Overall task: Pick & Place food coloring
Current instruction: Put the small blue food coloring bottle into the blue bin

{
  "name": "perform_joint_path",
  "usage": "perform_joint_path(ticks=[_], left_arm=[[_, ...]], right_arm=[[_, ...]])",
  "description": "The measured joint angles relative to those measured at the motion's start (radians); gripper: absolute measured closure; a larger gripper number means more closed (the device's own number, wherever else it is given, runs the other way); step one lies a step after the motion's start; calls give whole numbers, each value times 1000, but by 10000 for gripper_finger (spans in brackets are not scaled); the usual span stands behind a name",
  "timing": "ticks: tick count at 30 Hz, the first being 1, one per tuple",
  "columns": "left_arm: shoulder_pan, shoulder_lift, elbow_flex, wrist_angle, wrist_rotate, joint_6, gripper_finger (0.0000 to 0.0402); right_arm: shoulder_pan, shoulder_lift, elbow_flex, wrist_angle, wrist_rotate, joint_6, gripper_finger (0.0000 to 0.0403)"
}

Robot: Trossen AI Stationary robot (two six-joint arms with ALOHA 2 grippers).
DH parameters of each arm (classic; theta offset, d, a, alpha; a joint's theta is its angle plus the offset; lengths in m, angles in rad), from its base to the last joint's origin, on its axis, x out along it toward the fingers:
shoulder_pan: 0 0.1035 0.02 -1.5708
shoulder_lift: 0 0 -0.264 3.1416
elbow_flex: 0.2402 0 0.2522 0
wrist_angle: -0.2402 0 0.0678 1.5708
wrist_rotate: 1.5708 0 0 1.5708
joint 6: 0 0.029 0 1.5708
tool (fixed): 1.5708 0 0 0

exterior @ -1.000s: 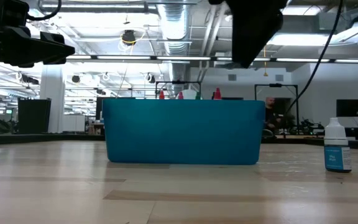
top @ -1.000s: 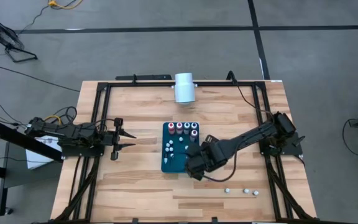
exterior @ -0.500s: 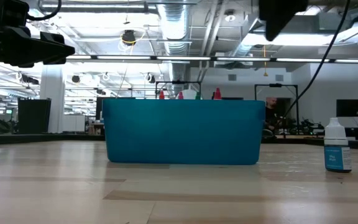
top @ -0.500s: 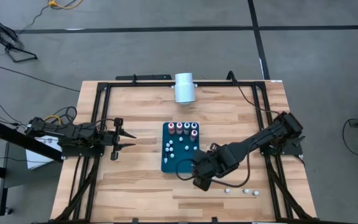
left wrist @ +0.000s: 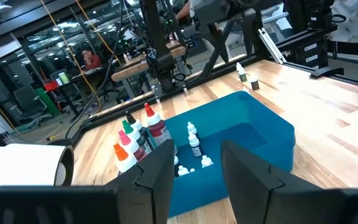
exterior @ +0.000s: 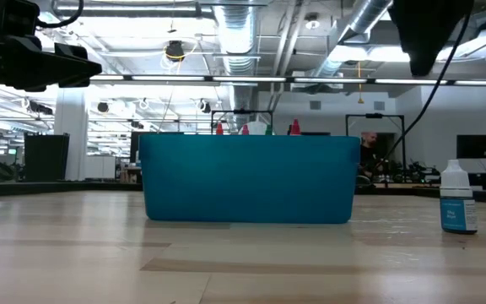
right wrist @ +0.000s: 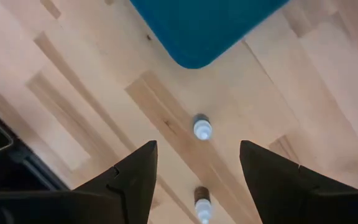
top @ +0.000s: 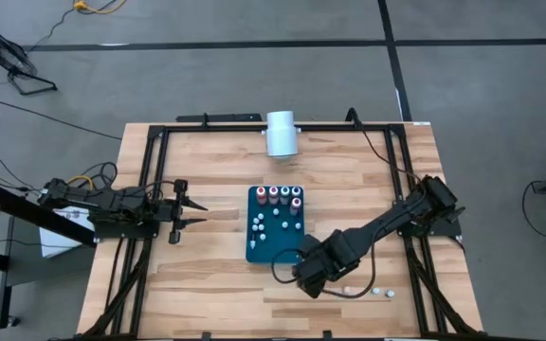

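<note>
Right gripper hangs above bare table just beside the near right corner of the teal tray, fingers part open, holding nothing. Food coloring bottles stand in the tray, three more loose on the wood near the front edge. Left gripper waits apart to the left, part open and empty.

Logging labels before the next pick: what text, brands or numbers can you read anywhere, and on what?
No text is readable in any view.
Small white bottle on the table, low view: blue label with print, too small to read.
Bottles in the teal bin: no legible labels.
White cylinder: no visible markings.
</note>
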Motion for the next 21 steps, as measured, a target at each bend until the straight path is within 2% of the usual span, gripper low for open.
perform_joint_path(ticks=[16, 21], left_arm=[[0, 0, 0, 0, 0, 0, 278], [0, 0, 0, -2, 0, 0, 278]], right_arm=[[2, 96, -6, -46, -1, 50, 184], [7, 120, -16, -4, -12, 53, 184]])
